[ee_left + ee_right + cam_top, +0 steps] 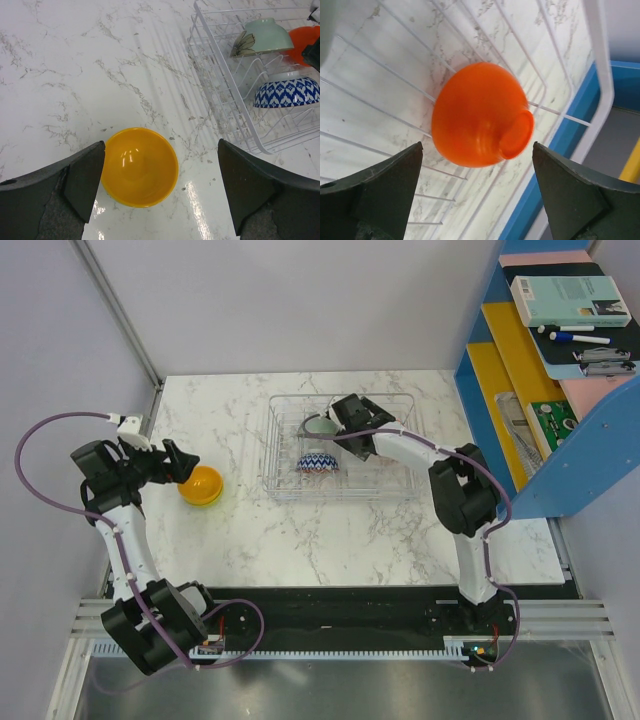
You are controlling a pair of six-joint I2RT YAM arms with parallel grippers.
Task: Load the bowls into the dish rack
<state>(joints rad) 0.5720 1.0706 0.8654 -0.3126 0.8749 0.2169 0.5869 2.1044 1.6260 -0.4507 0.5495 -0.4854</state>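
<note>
An orange-yellow bowl [200, 485] [140, 166] sits upright on the marble table, left of the dish rack [285, 490] [215, 100]. My left gripper [185, 466] [161, 145] hovers open well above it. In the rack lie a pale grey-green bowl [320, 426] [262, 36] and a blue-white zigzag bowl [318, 463] [287, 92], both tipped over. A red-orange bowl [477, 115] [306, 40] rests on the rack wires [600, 75], foot towards me. My right gripper [345, 415] [477, 147] stands open over it, not touching.
A blue shelf unit [520, 440] with a book, pens and tools stands just right of the rack. Grey wall panels close the left side and the back. The table's front edge runs near the arm bases.
</note>
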